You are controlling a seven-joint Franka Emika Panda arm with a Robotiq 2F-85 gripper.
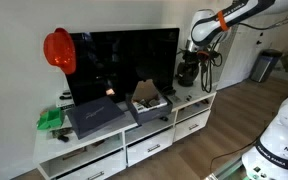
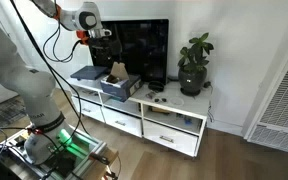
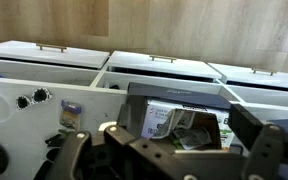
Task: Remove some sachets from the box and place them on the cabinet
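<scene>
In the wrist view the gripper [image 3: 174, 162] hangs empty with its fingers [image 3: 76, 155] spread wide. The small dark grey box [image 3: 176, 95] lies ahead between them, its pale sachets [image 3: 164, 122] exposed. The box rests on the white cabinet [image 3: 19, 92], just beside a flat grey case [image 2: 88, 72]. Its long axis seems to run along the line between the fingers, so a straight descent looks likely.

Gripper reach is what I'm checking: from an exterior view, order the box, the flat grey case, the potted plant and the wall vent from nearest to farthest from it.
1. box and flat grey case, side by side below the gripper: too close to call.
2. potted plant, at the cabinet's other end.
3. wall vent, beyond the cabinet, far right.
</scene>
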